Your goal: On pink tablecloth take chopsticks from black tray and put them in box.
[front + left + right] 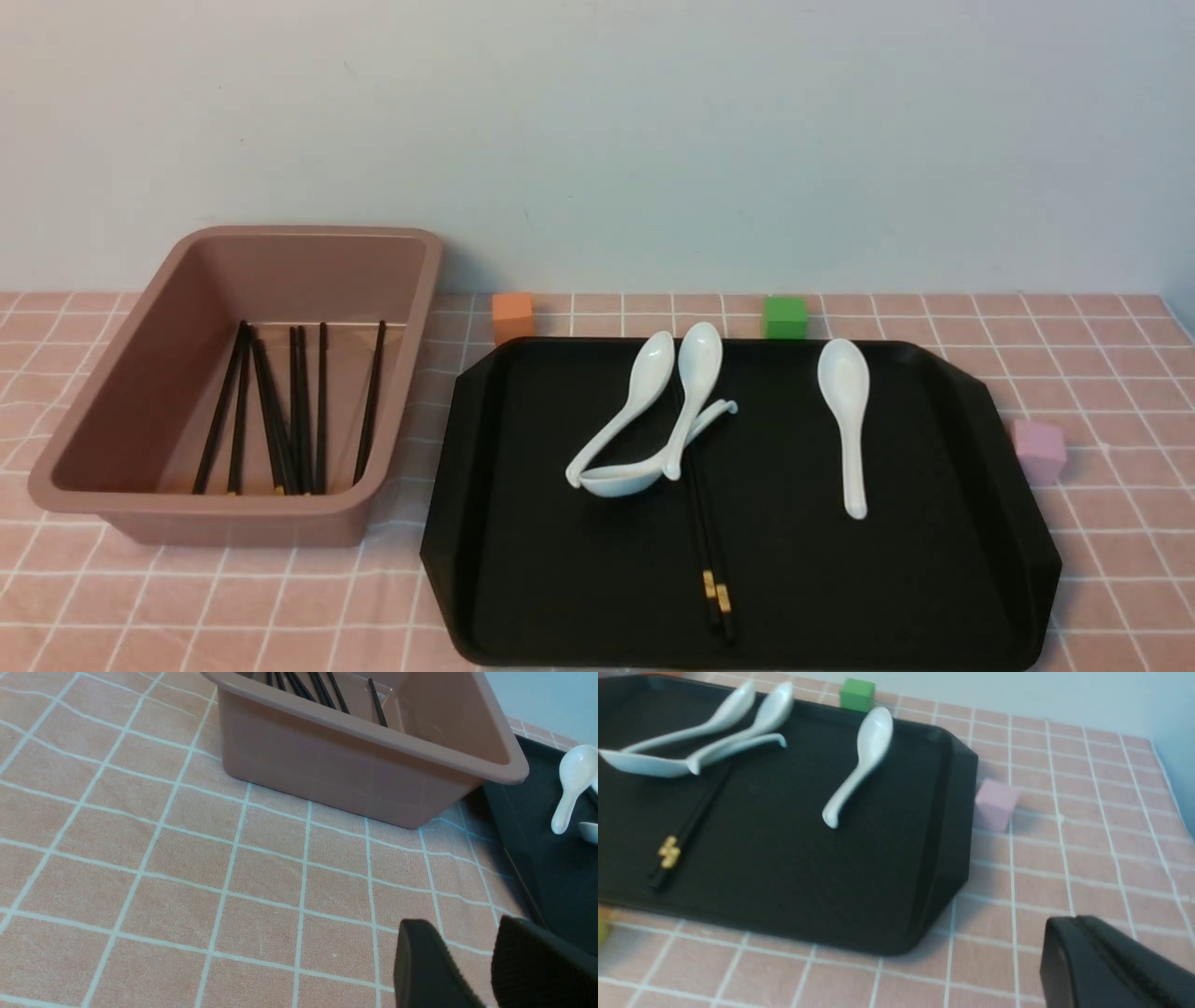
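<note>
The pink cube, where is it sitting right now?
In the front view the pink cube sits on the pink tablecloth just off the black tray's right edge, on the robot's right.
</note>
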### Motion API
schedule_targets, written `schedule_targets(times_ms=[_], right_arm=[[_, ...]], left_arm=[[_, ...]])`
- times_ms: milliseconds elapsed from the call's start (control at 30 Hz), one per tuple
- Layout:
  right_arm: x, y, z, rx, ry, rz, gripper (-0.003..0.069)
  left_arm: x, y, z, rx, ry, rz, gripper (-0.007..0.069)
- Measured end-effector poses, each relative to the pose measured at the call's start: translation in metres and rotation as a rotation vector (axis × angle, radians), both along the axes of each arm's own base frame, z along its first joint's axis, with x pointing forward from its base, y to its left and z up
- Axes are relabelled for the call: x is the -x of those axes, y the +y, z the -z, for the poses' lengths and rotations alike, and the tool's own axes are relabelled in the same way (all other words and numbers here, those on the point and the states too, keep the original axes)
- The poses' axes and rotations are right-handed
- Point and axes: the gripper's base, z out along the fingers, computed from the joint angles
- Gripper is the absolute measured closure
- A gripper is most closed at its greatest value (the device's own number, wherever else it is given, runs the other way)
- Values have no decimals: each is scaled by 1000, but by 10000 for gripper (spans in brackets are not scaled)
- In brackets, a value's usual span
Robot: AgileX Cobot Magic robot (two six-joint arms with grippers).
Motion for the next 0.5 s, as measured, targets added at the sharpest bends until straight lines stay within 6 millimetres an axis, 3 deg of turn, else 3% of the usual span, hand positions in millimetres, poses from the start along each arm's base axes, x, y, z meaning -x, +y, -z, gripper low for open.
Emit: schedule_targets(times_ms=[100, 200, 500], right_arm=[[6, 0, 28, -28, -10, 3, 672], [6, 2, 42, -71, -5, 2, 672], [6, 4, 42, -126, -13, -1, 672]], left_arm=[[0, 0, 0, 0, 0, 0, 386], [0, 0, 0, 0, 0, 0, 386], [0, 0, 0, 0, 0, 0, 386]])
